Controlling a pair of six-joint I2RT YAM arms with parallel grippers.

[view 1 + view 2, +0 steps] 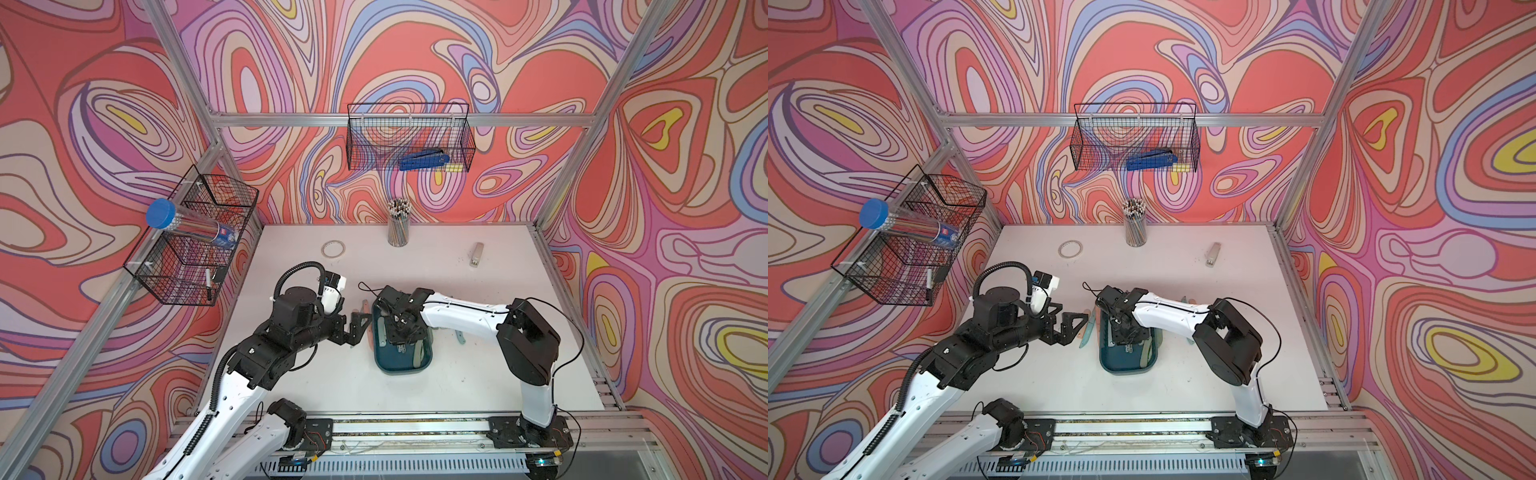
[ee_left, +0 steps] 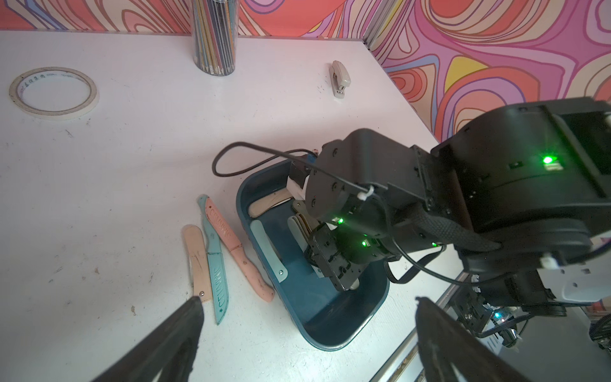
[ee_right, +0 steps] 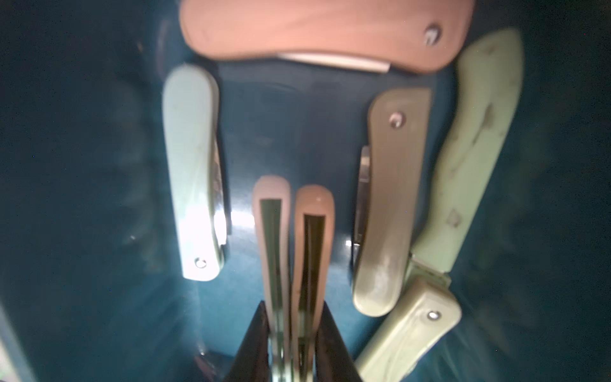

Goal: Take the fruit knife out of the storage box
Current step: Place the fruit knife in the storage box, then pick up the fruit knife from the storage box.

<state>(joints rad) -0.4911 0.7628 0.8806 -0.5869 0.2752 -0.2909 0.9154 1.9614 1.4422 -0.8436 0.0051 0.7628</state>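
right pincer (image 3: pixel 292 317) is down inside the box (image 3: pixel 82 198), jaws narrow, clamped on a pink knife pair (image 3: pixel 314 198): two folded handles side by side, on edge, blade slots facing the wrist cam. can't tell whether the pair is clear of the box floor

around the pair, all lying flat in the same dark teal tub:
- pale blue knife (image 3: pixel 190 165), folded, on one side, apart from the pair
- beige knife (image 3: pixel 390 205), folded, on the other side, apart from the pair
- pale green knife (image 3: pixel 476 148), opened out, just beside the beige one, along the wall
- salmon knife (image 3: pixel 324 29), folded, crosswise beyond the tips of the pair

so the task knives are in the box, two of them gripped. box sits mid surface (image 2: pixel 99 198), between the two arms in both top views

left pincer (image 1: pixel 357 328): jaws wide, nothing between them, hovering just beside the box's left wall. under it, on the surface outside the box, three more knives packed side by side: peach knife (image 2: pixel 197 261), teal knife (image 2: pixel 216 274) opened out and overlapping it, pink knife (image 2: pixel 238 244) opened out, nearest the box wall

far end of the surface, well apart from the box: tape roll (image 2: pixel 53 92), pencil cup (image 2: pixel 215 36), stapler (image 2: pixel 339 77)

walls: back wire basket (image 1: pixel 374 137) holds a blue tool (image 1: pixel 424 158); left wire basket (image 1: pixel 187 270) holds a clear tube (image 1: pixel 195 228) with a blue cap
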